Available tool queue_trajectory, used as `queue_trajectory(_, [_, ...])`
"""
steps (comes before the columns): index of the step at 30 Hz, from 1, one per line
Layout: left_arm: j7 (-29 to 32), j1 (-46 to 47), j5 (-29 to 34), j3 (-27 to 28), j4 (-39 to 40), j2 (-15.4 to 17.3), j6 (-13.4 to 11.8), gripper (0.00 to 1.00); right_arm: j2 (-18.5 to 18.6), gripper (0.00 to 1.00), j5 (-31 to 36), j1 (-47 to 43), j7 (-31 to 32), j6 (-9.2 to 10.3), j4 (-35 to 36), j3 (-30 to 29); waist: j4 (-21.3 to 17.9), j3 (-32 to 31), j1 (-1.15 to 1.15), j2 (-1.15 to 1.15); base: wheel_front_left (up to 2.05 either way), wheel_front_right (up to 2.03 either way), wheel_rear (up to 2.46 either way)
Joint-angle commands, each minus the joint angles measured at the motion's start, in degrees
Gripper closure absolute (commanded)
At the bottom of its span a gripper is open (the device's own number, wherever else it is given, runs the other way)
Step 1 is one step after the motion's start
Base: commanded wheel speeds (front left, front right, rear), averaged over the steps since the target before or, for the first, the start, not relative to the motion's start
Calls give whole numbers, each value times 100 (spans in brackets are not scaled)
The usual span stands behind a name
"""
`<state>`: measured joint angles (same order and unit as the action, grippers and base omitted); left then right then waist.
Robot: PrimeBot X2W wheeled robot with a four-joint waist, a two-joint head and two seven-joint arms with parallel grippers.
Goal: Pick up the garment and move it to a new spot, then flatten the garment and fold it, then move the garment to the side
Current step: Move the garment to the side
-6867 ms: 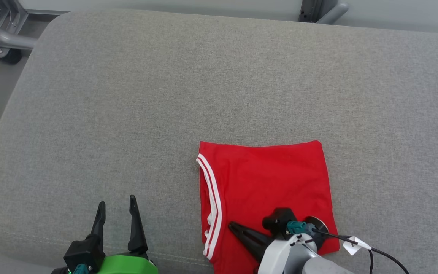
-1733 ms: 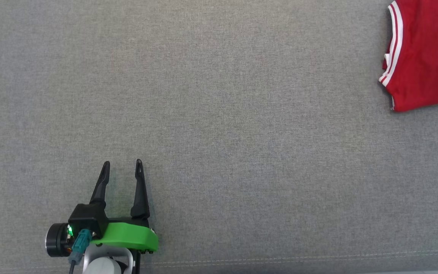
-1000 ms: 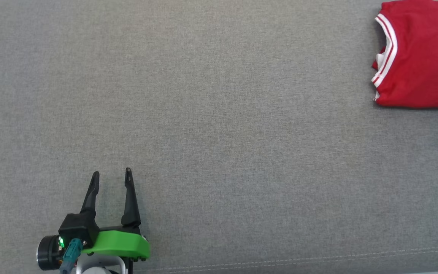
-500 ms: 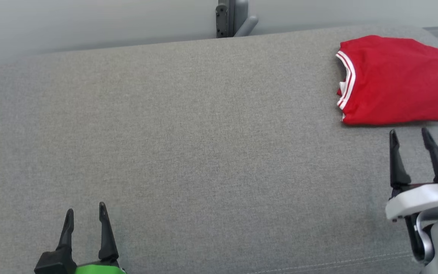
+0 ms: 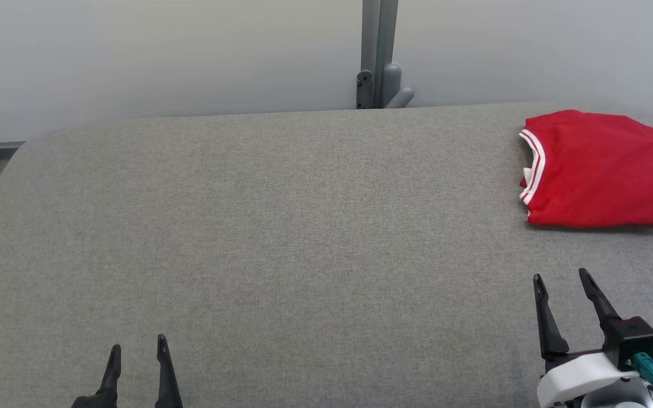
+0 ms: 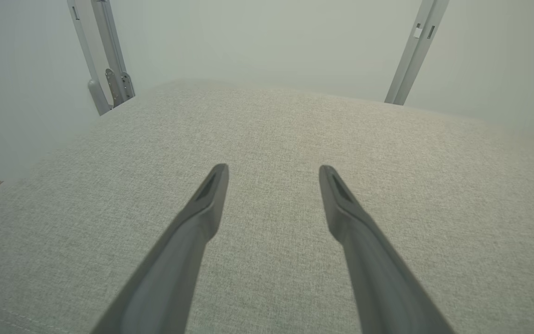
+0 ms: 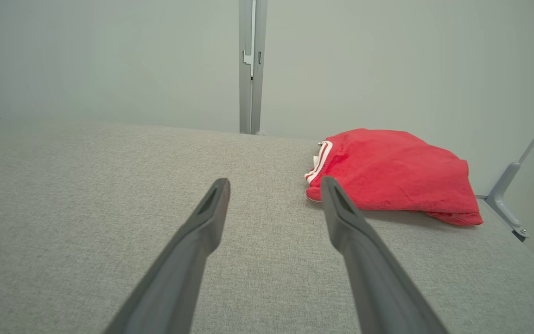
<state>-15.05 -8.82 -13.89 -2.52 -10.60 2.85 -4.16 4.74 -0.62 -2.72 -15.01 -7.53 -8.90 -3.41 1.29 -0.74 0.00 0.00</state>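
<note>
At lower left, my left gripper (image 5: 137, 344) hangs over the grey padded table (image 5: 304, 226), fingers spread and holding nothing. At centre, a metal post (image 5: 377, 54) rises behind the table's far edge. At right, the red garment (image 5: 604, 170) lies folded into a compact rectangle near the table's far right corner, its white-striped trim (image 5: 532, 170) facing the middle. Nearer to me, my right gripper (image 5: 561, 276) is parked apart from the cloth, its fingers equally wide and empty. I judge the final step, setting the garment aside, to be as good as done. All the next move calls for is drawing both arms clear without brushing the fold. I can read no brand, label or lettering anywhere.
</note>
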Motion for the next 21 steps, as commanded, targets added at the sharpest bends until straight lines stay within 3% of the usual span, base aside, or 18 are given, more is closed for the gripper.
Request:
queue_trajectory(1, [-14,13,15,-6,-30,12,61,0,-21,0,81,-116,-21,10,22,-23,73,-62,0,0,0,0,0])
queue_trajectory(11, [-14,234,-79,-146,-306,12,665,0,-167,0,450,-239,-21,10,51,-343,108,-105,0,0,0,0,0])
queue_trajectory(21, [-14,284,-62,-104,-403,12,737,0,-180,0,394,-157,-22,10,-95,-572,52,-121,0,0,0,0,0])
